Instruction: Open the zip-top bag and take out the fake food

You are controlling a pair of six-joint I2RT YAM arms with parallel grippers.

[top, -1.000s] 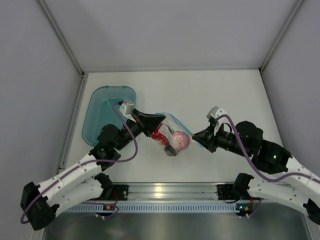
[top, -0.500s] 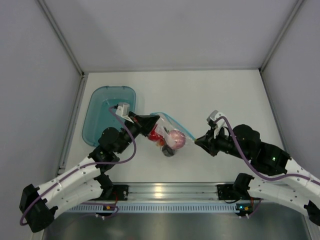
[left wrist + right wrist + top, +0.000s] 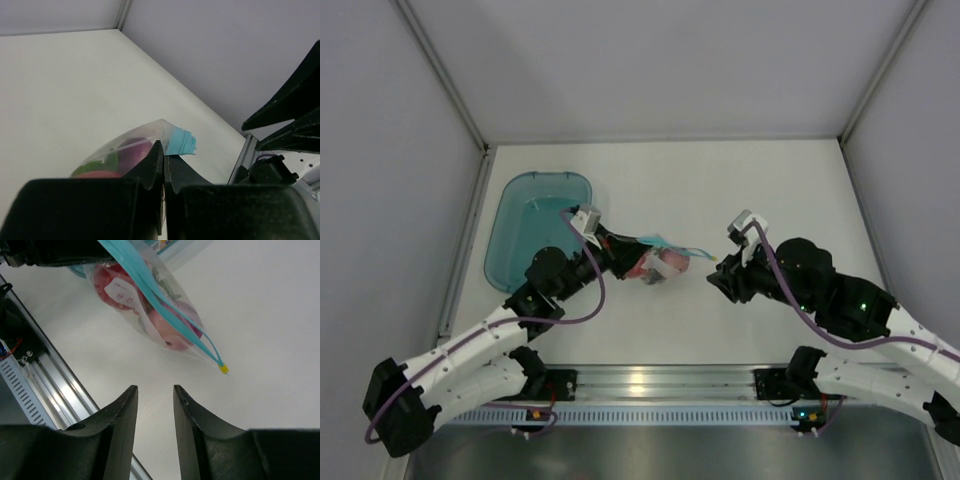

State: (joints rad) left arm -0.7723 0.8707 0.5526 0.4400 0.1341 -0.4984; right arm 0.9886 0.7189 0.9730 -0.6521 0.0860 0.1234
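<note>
The zip-top bag (image 3: 665, 258) is a clear pouch with a light blue zip strip (image 3: 170, 310), held a little above the table at the middle. My left gripper (image 3: 620, 250) is shut on the bag's left end; in the left wrist view its jaws pinch the plastic next to the blue strip (image 3: 180, 142). The fake food (image 3: 165, 322) shows through the plastic: red, pink and green pieces (image 3: 107, 162). My right gripper (image 3: 715, 275) is open and empty, just right of the bag's free end. A small yellow tab (image 3: 224, 369) ends the strip, near my right gripper's tips.
A translucent teal tub (image 3: 535, 225) stands at the left, behind my left arm. A metal rail (image 3: 650, 385) runs along the table's near edge. Grey walls close in the left, back and right sides.
My right gripper has let go of the bag's right end and opened. My left gripper has dipped slightly with the bag, which now hangs flatter and narrower.
</note>
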